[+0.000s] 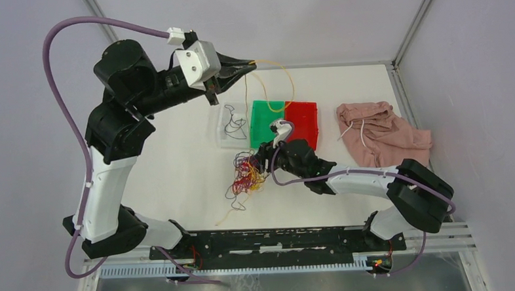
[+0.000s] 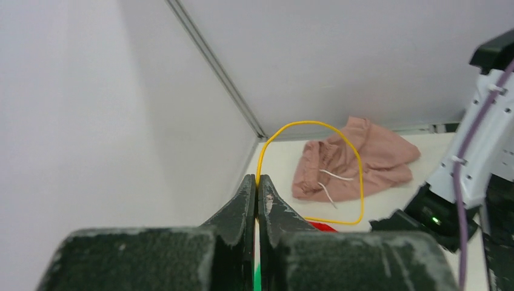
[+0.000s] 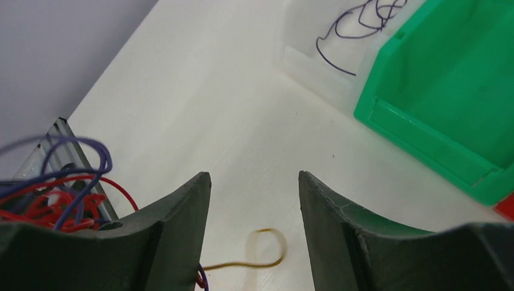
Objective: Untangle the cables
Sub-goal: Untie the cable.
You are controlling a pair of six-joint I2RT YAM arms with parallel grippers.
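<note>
A clump of red, yellow-orange and dark purple cables (image 1: 245, 177) lies mid-table. My left gripper (image 1: 246, 67) is raised at the back and shut on one end of a yellow cable (image 1: 292, 85), which arcs from it down toward the green bin. The left wrist view shows that yellow cable (image 2: 362, 182) pinched at the closed tips of the left gripper (image 2: 257, 180). My right gripper (image 1: 259, 162) sits low at the clump's right edge. In the right wrist view the right gripper (image 3: 254, 177) is open, with a blurred yellow-orange loop (image 3: 280, 250) between its fingers and red and purple cables (image 3: 60, 200) on its left.
A clear bin (image 1: 223, 135) holding a dark purple cable stands left of a green bin (image 1: 267, 124) and a red bin (image 1: 304, 125). A pink cloth (image 1: 380, 135) with a white drawstring lies at the right. White walls close the back and sides.
</note>
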